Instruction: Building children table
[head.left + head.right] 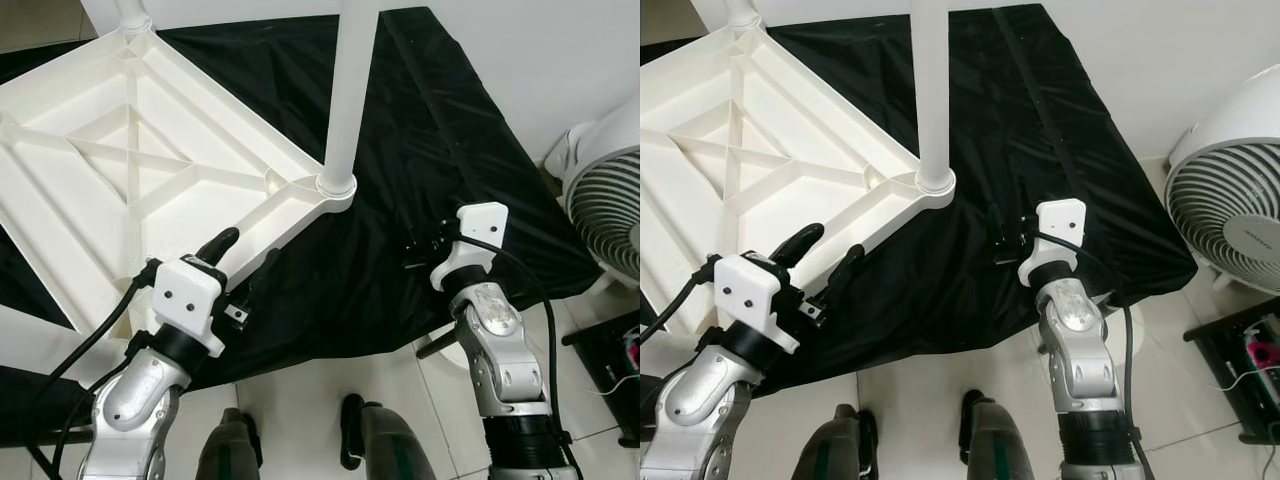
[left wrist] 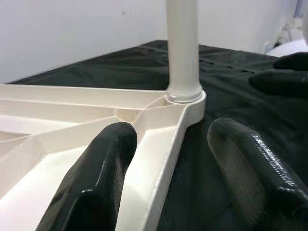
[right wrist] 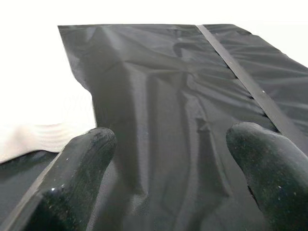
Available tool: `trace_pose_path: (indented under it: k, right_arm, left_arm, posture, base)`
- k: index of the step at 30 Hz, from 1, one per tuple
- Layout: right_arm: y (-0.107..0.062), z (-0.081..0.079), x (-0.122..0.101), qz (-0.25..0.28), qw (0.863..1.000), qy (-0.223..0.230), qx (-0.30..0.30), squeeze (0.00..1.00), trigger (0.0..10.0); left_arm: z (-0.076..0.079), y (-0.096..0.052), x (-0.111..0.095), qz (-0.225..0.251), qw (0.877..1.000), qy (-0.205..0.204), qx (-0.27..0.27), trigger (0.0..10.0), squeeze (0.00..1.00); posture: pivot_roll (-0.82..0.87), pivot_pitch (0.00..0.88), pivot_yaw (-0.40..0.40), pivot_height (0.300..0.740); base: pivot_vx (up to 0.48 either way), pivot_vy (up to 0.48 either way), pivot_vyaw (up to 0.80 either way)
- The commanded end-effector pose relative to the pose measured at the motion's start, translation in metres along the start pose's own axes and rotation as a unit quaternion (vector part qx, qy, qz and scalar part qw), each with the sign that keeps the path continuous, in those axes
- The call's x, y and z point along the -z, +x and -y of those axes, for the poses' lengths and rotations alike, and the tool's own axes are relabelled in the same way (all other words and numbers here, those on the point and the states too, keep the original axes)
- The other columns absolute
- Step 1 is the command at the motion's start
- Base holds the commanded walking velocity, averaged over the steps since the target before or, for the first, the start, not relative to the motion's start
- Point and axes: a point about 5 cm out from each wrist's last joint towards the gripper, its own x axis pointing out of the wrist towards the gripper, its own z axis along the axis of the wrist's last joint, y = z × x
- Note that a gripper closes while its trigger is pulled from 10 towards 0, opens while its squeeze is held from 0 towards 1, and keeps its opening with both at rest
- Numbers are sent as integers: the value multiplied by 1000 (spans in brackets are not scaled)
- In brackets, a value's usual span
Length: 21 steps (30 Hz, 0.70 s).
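Left gripper [image 1: 243, 252] gapes astride the upturned table's [image 1: 90, 150] rim; right gripper [image 3: 168, 159] gapes over black cloth [image 1: 450, 150].

One upturned white plastic table top [image 1: 120, 170] lies on one black cloth [image 1: 430, 130]. Three white legs stand in the table top's corners, two near [image 1: 348, 90], one far [image 1: 132, 14]. One white fan [image 1: 1230, 220] stands right of the table top.

Both silver arms reach forward from below, bent at the elbow, each wrist capped by a white camera housing. The left gripper [image 1: 243, 252] holds its two long black fingers [image 2: 94, 180] spread apart, angled up and to the right. The right gripper [image 3: 163, 173] also appears spread wide, though from the head views its fingers are hard to make out.
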Motion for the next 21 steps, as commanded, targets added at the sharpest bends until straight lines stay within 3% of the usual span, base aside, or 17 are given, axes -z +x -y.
trace_pose_path:
  k: [1,2,4,7,9,11,12,13,14,21]
  right_arm:
    - [6,-3,3,1,1000,1,-20,0,10000]
    - [6,-3,3,1,1000,1,-20,0,10000]
    - [13,-6,4,5,999,-2,-36,0,10000]
    - [15,-6,4,6,999,-2,-41,0,10000]
    - [21,-7,6,7,999,-1,-51,0,10000]
    - [21,-7,6,7,999,-1,-51,0,10000]
    - [23,-8,8,7,998,-2,-56,0,10000]
    - [23,-8,8,7,998,-2,-56,0,10000]
    - [28,-12,10,7,998,-2,-68,0,10000]
    - [35,-19,15,9,996,-2,-85,0,10000]
  left_arm:
    - [-8,-11,2,-7,996,17,-86,10000,0]
    - [-8,-11,2,-7,996,17,-86,10000,0]
    - [-11,-25,3,-15,994,39,-104,10000,0]
    - [-12,-30,5,-19,993,46,-110,10000,0]
    - [-17,-50,10,-36,990,58,-124,10000,0]
    - [-17,-50,10,-36,990,58,-124,10000,0]
    - [-20,-61,14,-44,989,51,-131,10000,0]
    - [-20,-61,14,-44,989,51,-131,10000,0]
    - [-29,-82,16,-65,985,70,-146,10000,0]
    - [-34,-101,13,-76,979,118,-145,10000,0]
  posture:
    - [103,195,-41,740]
    - [103,195,-41,740]
    - [115,197,-47,740]
    - [115,197,-47,740]
    - [165,206,-66,740]
    - [165,206,-66,740]
    - [178,207,-70,740]
    - [178,207,-70,740]
    - [207,212,-70,740]
    - [226,216,-61,740]
  base:
    - [0,0,0]
    - [0,0,0]
    - [0,0,0]
    - [0,0,0]
    - [0,0,0]
    - [0,0,0]
    - [0,0,0]
    - [0,0,0]
    - [0,0,0]
    - [0,0,0]
